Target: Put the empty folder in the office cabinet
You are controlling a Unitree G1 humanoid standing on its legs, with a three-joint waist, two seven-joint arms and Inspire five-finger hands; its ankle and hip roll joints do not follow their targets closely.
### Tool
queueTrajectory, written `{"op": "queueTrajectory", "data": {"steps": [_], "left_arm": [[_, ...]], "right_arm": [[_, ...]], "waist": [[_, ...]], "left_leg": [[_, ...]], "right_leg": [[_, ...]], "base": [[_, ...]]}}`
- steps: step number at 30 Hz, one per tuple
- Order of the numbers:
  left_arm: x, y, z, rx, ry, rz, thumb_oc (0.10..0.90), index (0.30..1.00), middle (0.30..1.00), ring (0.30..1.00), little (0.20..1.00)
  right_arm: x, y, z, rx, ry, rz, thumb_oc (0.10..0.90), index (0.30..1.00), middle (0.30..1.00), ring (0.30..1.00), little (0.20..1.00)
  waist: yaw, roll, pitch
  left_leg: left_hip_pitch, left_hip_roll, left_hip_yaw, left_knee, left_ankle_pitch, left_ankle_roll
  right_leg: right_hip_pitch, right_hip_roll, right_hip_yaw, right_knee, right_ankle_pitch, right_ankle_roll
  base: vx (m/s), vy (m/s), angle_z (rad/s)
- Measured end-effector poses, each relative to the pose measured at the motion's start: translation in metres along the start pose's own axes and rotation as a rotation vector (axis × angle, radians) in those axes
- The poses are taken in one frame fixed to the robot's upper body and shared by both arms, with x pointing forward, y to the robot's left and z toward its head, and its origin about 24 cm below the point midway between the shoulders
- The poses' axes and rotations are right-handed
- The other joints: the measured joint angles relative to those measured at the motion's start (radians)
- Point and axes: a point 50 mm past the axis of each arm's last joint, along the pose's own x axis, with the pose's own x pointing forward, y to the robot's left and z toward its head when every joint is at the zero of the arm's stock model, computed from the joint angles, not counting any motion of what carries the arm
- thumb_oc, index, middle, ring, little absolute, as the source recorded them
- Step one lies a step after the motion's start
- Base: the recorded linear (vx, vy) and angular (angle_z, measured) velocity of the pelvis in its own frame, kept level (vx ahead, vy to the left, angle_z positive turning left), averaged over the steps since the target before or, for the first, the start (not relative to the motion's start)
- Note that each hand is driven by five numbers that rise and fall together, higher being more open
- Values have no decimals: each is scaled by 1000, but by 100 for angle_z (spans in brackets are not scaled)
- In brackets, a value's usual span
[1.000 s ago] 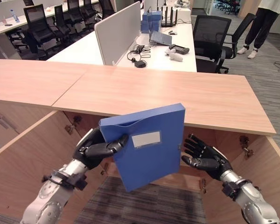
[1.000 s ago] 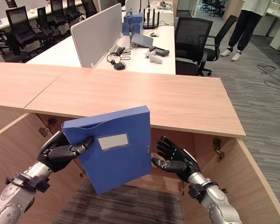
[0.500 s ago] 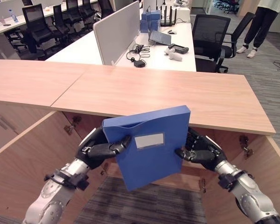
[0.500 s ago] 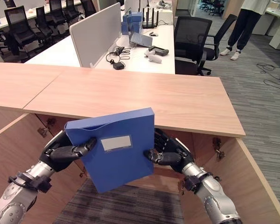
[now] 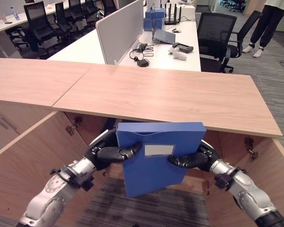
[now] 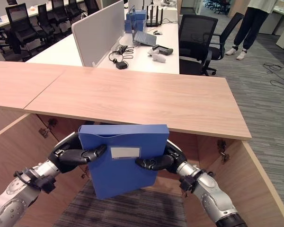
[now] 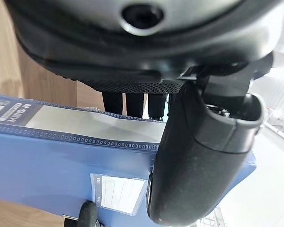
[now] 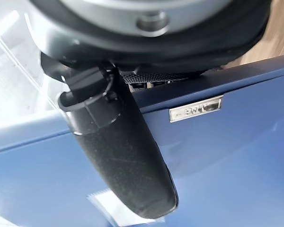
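Fingers (image 5: 114, 152) of the left hand grip the blue folder (image 5: 154, 163); keep it level entering the cabinet (image 5: 35, 156).

A wood-grain countertop (image 5: 170, 97) spans the foreground, with white desks (image 5: 132, 49), a grey divider panel (image 5: 119, 29), black office chairs (image 5: 217, 40) and grey carpet (image 5: 270, 71) beyond it.

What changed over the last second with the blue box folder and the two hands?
The right hand, a second ago open and clear of the blue box folder, moved in and reached around its right edge, still open. The folder, then tilted, now sits level in front of the open wooden cabinet. The left hand kept its grip on the left edge.
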Motion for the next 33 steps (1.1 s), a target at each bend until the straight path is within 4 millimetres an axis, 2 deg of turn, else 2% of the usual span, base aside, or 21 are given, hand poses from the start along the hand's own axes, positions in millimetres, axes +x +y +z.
{"op": "queueTrajectory", "data": {"steps": [6, 8, 9, 10, 11, 12, 15, 19, 33], "left_arm": [[13, 1, 16, 78, 40, -55, 400, 300, 300, 300, 300], [15, 0, 13, 36, 23, -57, 400, 300, 300, 300, 300], [18, 0, 1, -44, -18, -34, 400, 300, 300, 300, 300], [18, 0, -1, -60, -22, -26, 400, 300, 300, 300, 300], [16, -2, -13, -117, -43, 1, 400, 300, 300, 300, 300], [15, -1, -20, -151, -56, 28, 400, 300, 300, 300, 300], [6, -1, -34, -242, -116, 114, 400, 300, 300, 300, 300], [6, 0, -34, -273, -149, 126, 400, 300, 300, 300, 300], [6, -2, -37, -298, -163, 133, 400, 300, 300, 300, 300]], "right_arm": [[2, 9, -13, 15, 100, 61, 800, 900, 900, 900, 900], [3, 12, -18, 31, 119, 71, 800, 900, 900, 900, 900], [5, 13, -22, 73, 102, 55, 800, 900, 900, 900, 900], [5, 10, -22, 78, 98, 40, 765, 848, 848, 848, 848], [7, 12, -27, 131, 54, 4, 637, 655, 655, 655, 655], [7, 9, -27, 150, 33, -28, 400, 300, 300, 300, 300], [13, 13, -23, 183, -49, -42, 400, 300, 300, 300, 300], [16, 13, -15, 170, -108, -43, 400, 300, 300, 300, 300], [17, 14, -14, 163, -123, -55, 400, 300, 300, 300, 300]], "waist": [[0, -10, 6], [-1, -10, 6], [-1, -10, 6], [0, -12, 7], [-4, -14, 9], [-1, -14, 9], [-3, -16, 10], [10, -16, 10], [21, -15, 10]], "left_leg": [[-2, -1, -11, 0, 6, -1], [-3, -1, -11, 0, 6, -1], [-3, -1, -11, 0, 6, -2], [-3, -1, -11, 0, 6, -2], [-3, -2, -10, 0, 6, -2], [-3, -2, -10, 0, 6, -2], [-2, -5, -10, 0, 7, -2], [-4, -3, -10, 0, 6, -1], [-5, -3, -10, 0, 7, -1]], "right_leg": [[2, 0, -10, 0, 0, 0], [2, 0, -10, 0, 0, 0], [2, 0, -10, 0, 0, 0], [1, 0, -10, 0, 0, 0], [1, 0, -9, 0, 0, 0], [-1, 0, -9, 0, 0, 0], [-2, 0, -9, 0, 0, 0], [2, -2, -9, 0, 0, 0], [1, -1, -9, 0, 0, 0]], "base": [[-22, 12, 5], [0, 0, 0], [0, 0, 0], [0, 0, 0], [0, 0, 0], [0, 0, 0], [0, 0, 0], [0, 0, 0], [0, 0, 0]]}}
